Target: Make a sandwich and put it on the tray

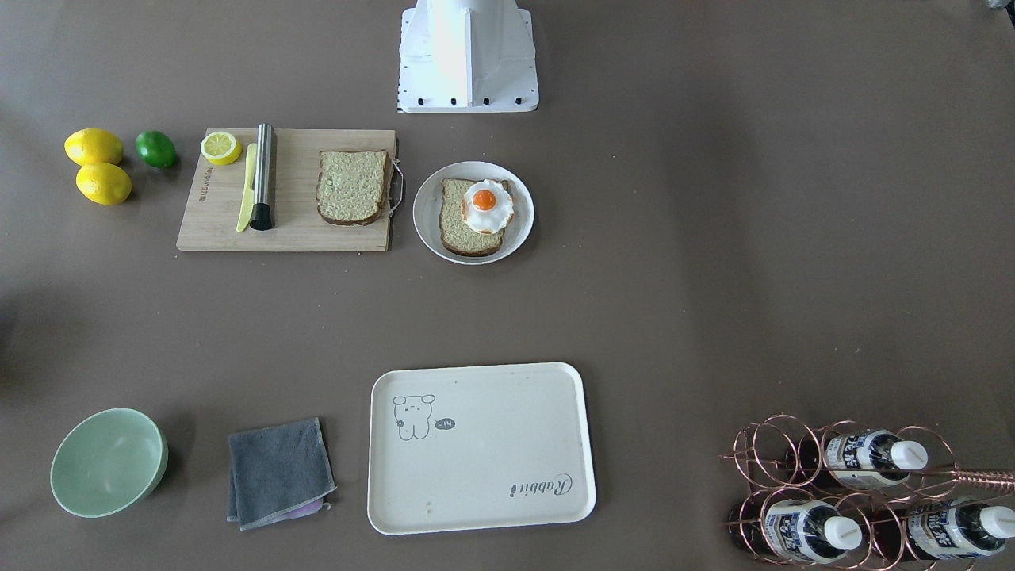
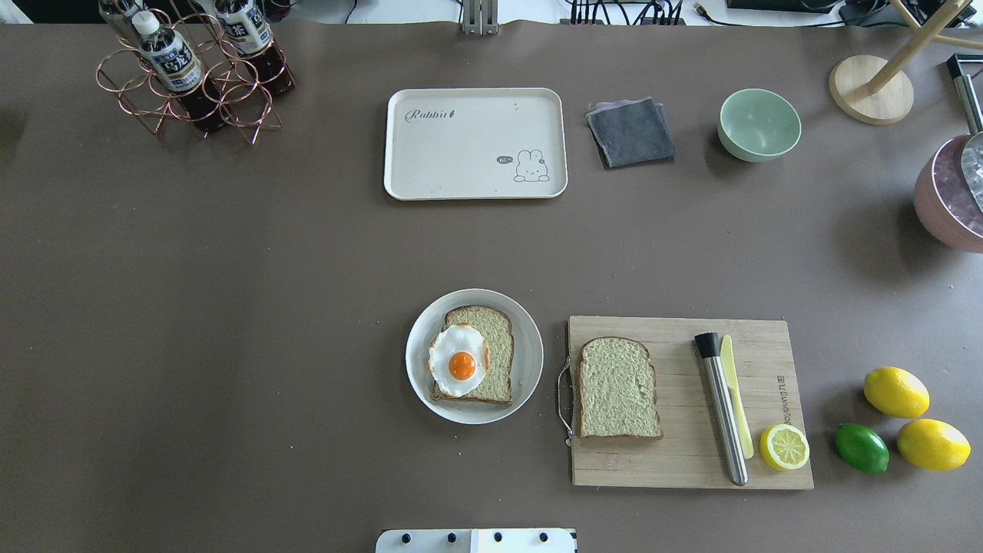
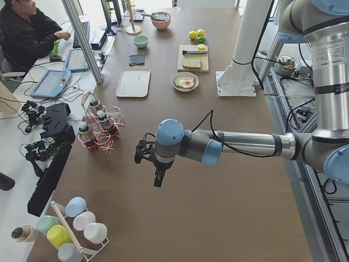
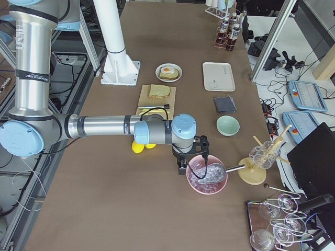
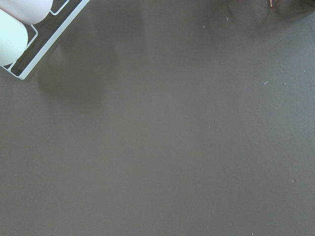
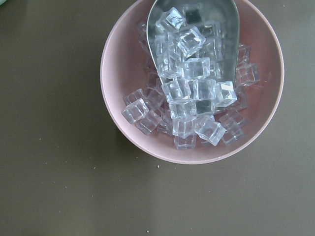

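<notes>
Hanging far out toward opposite ends of the table, both claws are well apart from the food. The right gripper (image 4: 183, 166) hovers above a pink bowl of ice (image 6: 128, 73). The left gripper (image 3: 157, 177) hangs over the brown table cover (image 5: 187, 147), near a white cup rack (image 5: 47, 42). Only the side views show them, so I cannot tell whether either is released or clenched.

The relation that matters is that the loose bread slice (image 2: 618, 388) lies inward from the right gripper, toward the table's middle and on the robot's side. It lies flat on the cutting board (image 2: 683, 461), long axis pointing away from the robot, domed crust farthest. By my reckoning the right arm is the nearer one to it.

Farther inward from that claw, just past the board's wire handle, the round plate (image 2: 530, 357) holds the other slice (image 2: 495, 330) with the fried egg (image 2: 458, 361) on top, overhanging one side. The tray (image 2: 461, 153) sits beyond the plate on the operators' side, long axis along the table, nothing lying in it.

A metal rod (image 2: 726, 415) and yellow knife (image 2: 733, 384) lie near the loose slice, on the side the right gripper would come from, so a descent there has little room. The cover looks flat and matte.
</notes>
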Robot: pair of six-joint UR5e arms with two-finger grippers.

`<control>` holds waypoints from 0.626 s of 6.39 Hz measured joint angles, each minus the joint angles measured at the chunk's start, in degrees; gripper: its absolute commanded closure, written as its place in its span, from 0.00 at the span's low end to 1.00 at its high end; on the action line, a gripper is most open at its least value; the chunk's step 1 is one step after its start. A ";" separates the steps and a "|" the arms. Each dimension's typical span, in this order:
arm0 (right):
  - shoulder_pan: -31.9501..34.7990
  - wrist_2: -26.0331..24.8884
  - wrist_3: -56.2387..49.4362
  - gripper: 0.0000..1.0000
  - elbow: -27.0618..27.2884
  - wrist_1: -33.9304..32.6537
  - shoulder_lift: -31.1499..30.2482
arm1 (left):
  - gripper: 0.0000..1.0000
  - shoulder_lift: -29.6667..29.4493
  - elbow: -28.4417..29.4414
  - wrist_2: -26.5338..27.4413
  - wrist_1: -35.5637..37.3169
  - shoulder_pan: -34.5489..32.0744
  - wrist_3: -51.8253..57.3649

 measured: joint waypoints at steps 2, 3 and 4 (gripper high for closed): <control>0.00 0.00 -0.05 0.00 0.03 0.00 0.00 | 0.02 -0.12 0.29 0.00 0.00 0.00 0.00; 0.00 0.00 -0.06 0.00 0.06 0.00 0.02 | 0.02 -0.34 0.59 0.00 -0.02 0.00 0.00; 0.00 0.00 -0.06 0.00 0.09 0.00 0.04 | 0.02 -0.50 0.78 0.00 -0.04 0.00 0.00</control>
